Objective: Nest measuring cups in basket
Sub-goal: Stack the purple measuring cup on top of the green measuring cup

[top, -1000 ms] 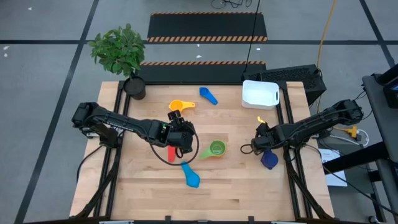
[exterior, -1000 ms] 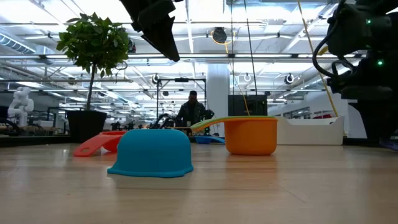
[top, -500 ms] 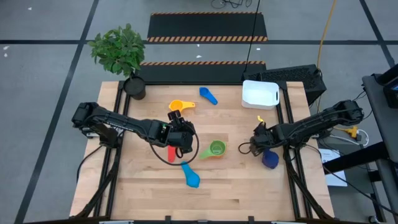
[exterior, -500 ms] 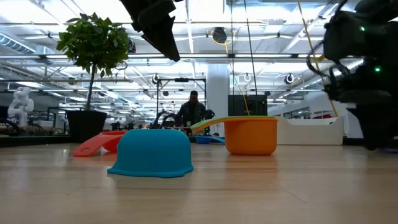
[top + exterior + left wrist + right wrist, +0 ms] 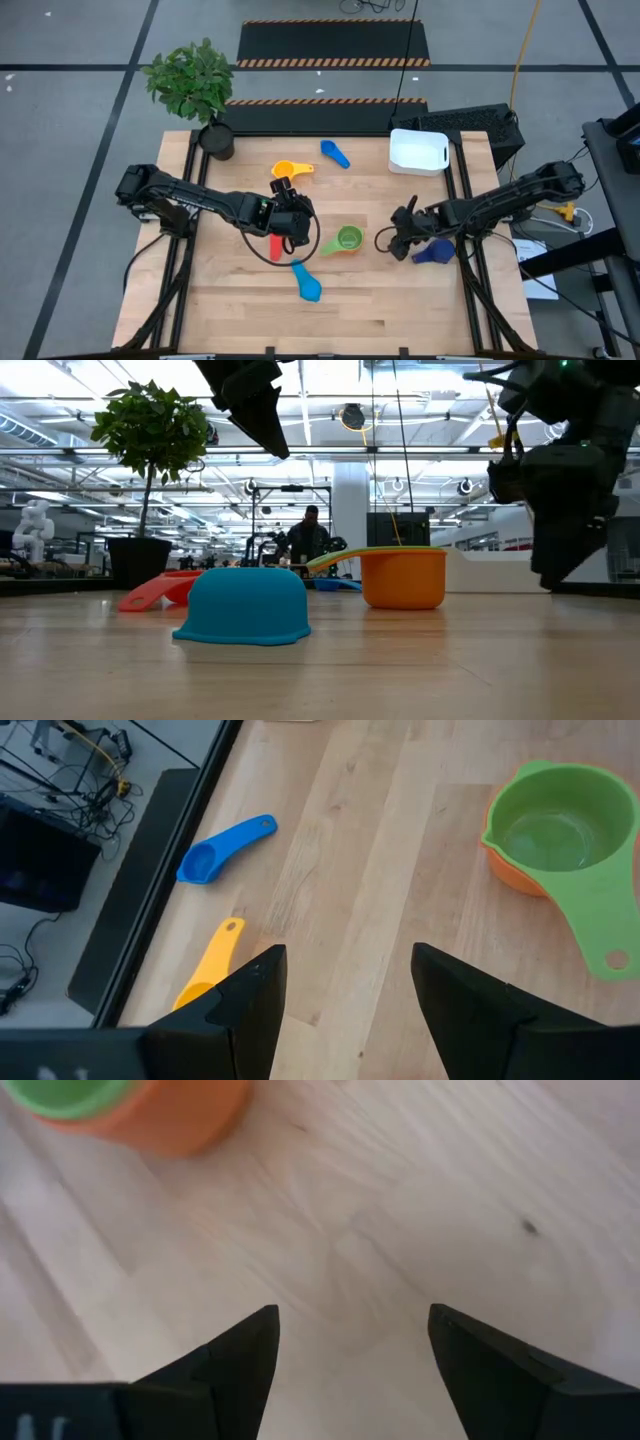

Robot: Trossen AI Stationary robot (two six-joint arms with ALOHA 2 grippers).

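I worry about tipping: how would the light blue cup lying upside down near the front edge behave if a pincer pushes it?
The light blue cup rests rim-down, so it probably slides rather than tips. It looks like stiff, light plastic. Its dome may slip off the fingers.

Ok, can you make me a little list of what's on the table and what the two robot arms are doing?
white plastic basket: far right corner, no cups inside
green plastic cup: nested in an orange cup, mid-table
light blue cup: upside down, near edge
navy cup: beside right gripper
left gripper: open, above the red cup
right gripper: open, empty, pointing toward green cup
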